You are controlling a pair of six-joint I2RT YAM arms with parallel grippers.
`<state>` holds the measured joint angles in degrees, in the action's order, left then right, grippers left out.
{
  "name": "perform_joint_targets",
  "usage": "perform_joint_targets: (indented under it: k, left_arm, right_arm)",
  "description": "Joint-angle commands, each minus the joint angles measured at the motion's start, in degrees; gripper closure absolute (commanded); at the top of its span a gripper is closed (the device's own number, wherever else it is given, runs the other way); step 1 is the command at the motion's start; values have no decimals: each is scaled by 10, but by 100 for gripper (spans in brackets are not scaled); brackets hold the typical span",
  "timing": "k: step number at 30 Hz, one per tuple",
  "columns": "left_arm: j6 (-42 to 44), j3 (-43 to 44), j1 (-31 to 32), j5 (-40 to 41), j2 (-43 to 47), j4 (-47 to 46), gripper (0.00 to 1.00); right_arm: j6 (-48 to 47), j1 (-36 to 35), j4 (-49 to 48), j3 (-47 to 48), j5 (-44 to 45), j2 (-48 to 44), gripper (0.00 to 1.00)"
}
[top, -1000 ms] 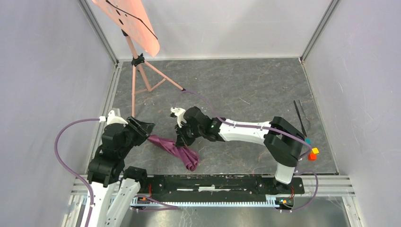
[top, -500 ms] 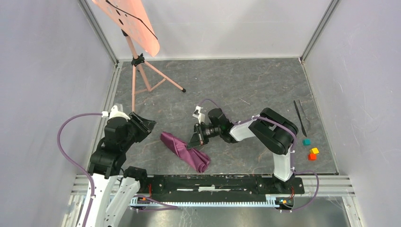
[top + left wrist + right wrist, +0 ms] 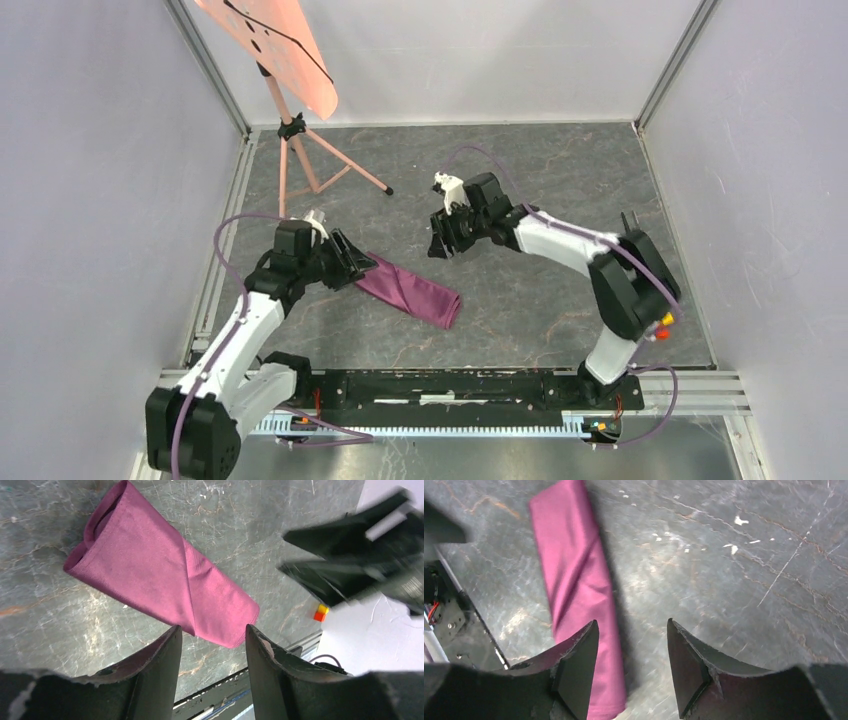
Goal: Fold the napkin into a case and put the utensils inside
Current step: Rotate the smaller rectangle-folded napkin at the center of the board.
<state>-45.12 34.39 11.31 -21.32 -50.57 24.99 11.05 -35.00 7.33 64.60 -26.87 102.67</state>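
We count one napkin (image 3: 410, 290) on the dark marbled tabletop (image 3: 530, 170). It is already a long narrow plum strip, lying left of centre with its length running from 10 o'clock to 4 o'clock. In the left wrist view (image 3: 160, 575) one end shows rolled, rounded layers and the other end is flat.

There are two arms. The left pincer (image 3: 358, 268) sits at the strip's 10 o'clock end with its fingers spread and nothing between them. From its own camera (image 3: 212, 630) we cannot tell whether it touches the cloth. The right pincer (image 3: 438, 245) is at about 1 o'clock from the strip and clear of it. It is also spread and holds nothing, and its wrist camera (image 3: 631, 625) looks down on the cloth (image 3: 574, 580) and bare tabletop.

Of the utensils (image 3: 625, 218) we see only two thin tips side by side at 3 o'clock, poking out past the right arm's elbow, which covers the rest. They are two separate pieces.

Two small cubes show near the right arm's base, one orange cube (image 3: 318, 616) touching one yellow cube (image 3: 323, 609).

One pink tripod stand (image 3: 290, 150) carrying a salmon board (image 3: 270, 45) occupies the 11 o'clock corner, well apart from the cloth.
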Motion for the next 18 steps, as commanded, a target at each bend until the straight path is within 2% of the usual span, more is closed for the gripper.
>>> perform_joint_targets:
  k: [1,5,8,12,15,18]
  left_arm:
    - [13,-5,-2,-76,-68,-129,43]
    - [7,8,0,-79,-151,-169,45]
    - [4,22,2,-70,-181,-187,46]
    - [16,29,2,-63,-171,-179,44]
    - [21,17,3,-68,-137,-180,41]
    - [37,13,2,-82,-115,-175,37]
  right_arm:
    - [-41,-81,82,-48,83,-111,42]
    - [47,-188,8,-133,46,-155,48]
    - [121,-230,-94,-201,23,-168,54]
    - [175,-240,-167,-274,53,-165,56]
    - [186,-235,-174,-304,128,-170,49]
    - [196,-197,-188,-320,157,-160,45]
